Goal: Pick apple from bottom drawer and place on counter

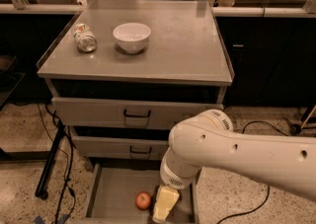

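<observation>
Grey metal counter (187,45) carries a white bowl (132,36) and a can (85,37) on its side, its label unreadable. Below, the bottom drawer (111,196) stands pulled out, the apple (143,200) on its floor. The gripper (162,210) hangs just right of the apple, low in the drawer; whether it is apart or together cannot be told.

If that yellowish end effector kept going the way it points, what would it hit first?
Probably the grey floor of the bottom drawer, close beside the apple; the end effector points down into it, though depth is unclear.
</observation>
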You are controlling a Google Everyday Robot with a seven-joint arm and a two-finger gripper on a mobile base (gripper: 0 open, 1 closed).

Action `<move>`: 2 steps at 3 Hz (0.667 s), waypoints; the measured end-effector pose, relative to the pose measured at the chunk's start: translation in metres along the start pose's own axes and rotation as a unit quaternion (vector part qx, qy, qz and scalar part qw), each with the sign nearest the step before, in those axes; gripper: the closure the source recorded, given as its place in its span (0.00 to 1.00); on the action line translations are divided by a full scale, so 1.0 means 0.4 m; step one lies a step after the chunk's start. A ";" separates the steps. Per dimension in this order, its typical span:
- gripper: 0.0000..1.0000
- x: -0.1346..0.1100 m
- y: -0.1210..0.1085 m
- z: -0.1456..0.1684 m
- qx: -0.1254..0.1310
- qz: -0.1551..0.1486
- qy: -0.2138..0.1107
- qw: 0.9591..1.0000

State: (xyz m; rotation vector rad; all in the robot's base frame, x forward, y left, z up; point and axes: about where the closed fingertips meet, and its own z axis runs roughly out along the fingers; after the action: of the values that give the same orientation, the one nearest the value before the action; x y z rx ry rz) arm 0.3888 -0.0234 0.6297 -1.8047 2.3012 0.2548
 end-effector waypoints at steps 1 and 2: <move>0.00 -0.002 -0.002 0.014 -0.003 0.003 -0.008 1.000; 0.00 0.027 -0.097 0.170 -0.014 0.027 -0.035 0.999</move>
State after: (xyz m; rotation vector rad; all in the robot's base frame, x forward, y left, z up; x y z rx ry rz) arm 0.4277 -0.0251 0.5609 -1.7207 2.3109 0.3560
